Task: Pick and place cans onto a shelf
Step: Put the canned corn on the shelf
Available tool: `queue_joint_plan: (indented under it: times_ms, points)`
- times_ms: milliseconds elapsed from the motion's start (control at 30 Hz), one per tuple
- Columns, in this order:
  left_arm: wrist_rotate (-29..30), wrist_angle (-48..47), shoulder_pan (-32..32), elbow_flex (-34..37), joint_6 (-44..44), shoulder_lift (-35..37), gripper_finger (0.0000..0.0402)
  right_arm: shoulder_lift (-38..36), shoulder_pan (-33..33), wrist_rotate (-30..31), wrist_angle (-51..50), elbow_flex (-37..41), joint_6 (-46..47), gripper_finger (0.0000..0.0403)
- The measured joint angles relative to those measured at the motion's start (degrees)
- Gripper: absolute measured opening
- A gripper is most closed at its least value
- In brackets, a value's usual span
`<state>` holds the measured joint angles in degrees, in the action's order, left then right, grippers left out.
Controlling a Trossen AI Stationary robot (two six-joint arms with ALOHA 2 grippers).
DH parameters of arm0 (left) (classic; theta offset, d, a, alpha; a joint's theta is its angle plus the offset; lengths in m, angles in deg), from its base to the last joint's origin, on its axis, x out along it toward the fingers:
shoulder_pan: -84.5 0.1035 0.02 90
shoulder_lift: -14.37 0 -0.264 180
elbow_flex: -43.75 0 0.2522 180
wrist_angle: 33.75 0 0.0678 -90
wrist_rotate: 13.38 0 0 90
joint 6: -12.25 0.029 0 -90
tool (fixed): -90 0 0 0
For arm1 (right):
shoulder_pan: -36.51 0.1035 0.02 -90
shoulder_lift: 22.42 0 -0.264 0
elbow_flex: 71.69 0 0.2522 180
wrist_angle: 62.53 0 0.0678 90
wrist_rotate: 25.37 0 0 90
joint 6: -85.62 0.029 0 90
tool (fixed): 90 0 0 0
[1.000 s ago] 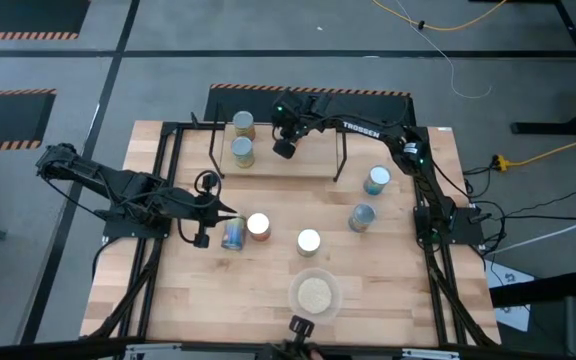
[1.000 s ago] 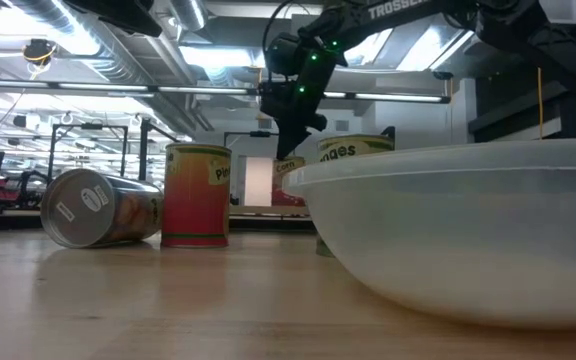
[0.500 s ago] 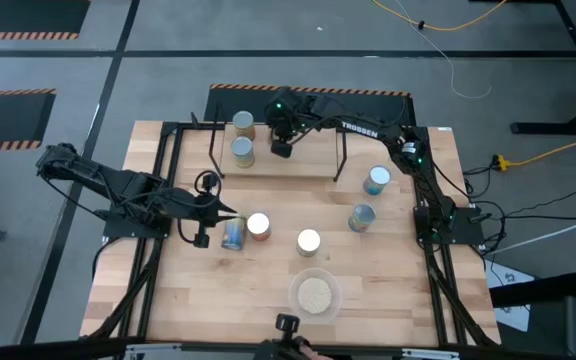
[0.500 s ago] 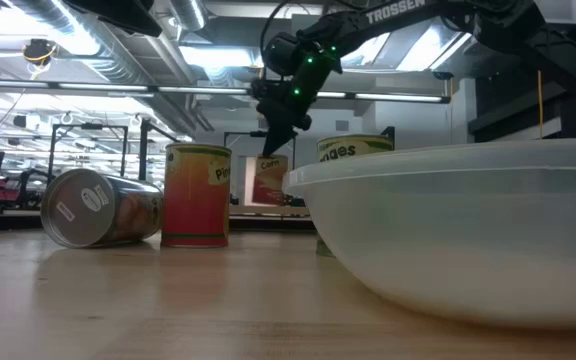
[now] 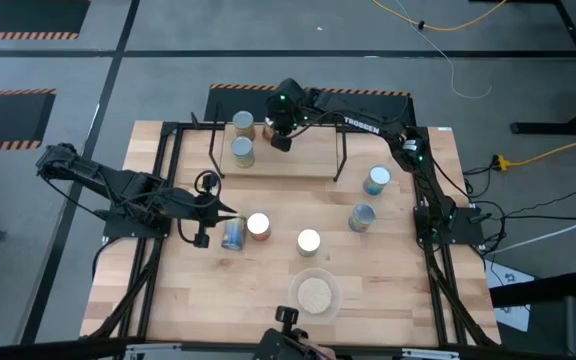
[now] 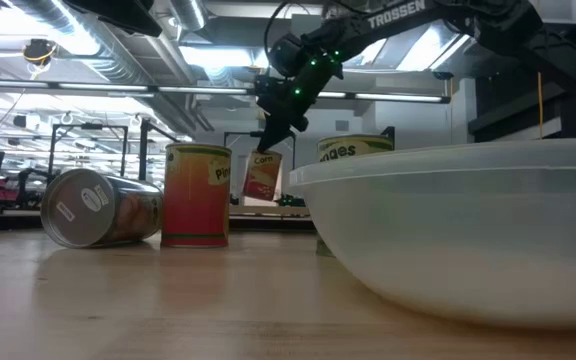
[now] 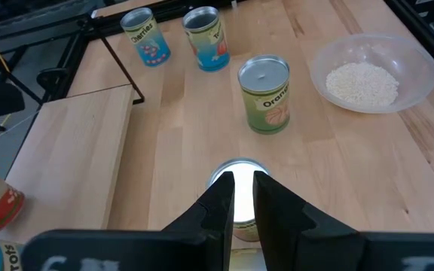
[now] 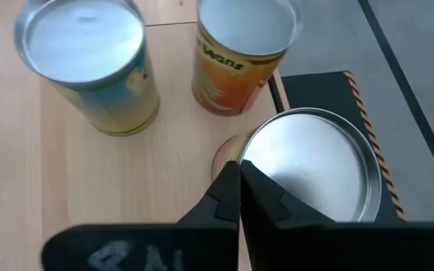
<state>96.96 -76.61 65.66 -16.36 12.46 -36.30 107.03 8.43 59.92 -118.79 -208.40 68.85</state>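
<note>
Over the shelf, the right claw is pinching a corn can by its rim, tilted, beside two standing cans. Lower down, the left claw, nearly closed and empty, is hovering over a toppled can on the bench.

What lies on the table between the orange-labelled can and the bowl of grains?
In the left wrist view, only bare tabletop separates the orange-labelled can from the bowl.

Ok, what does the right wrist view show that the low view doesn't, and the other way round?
Only the right wrist view: a blue-yellow can and an orange can on the shelf. Only the low view: the clear bowl, a can lying on its side, a red can. Both: the held can, tilted in the right gripper's shut jaws.
</note>
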Motion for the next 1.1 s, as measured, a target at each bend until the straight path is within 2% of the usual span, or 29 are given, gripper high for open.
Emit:
queue_joint_plan:
  times_ms: [733,1100]
  points:
    - [0.0,0.02,0.01,0.02,0.07,0.01,0.0043,1.29,-0.06,-1.1,0.39,0.49,-0.03,0.0004]
    - [0.0,0.02,0.0,0.02,0.04,0.0,0.0043,1.4,-0.06,-1.02,0.26,0.49,-0.01,0.0024]
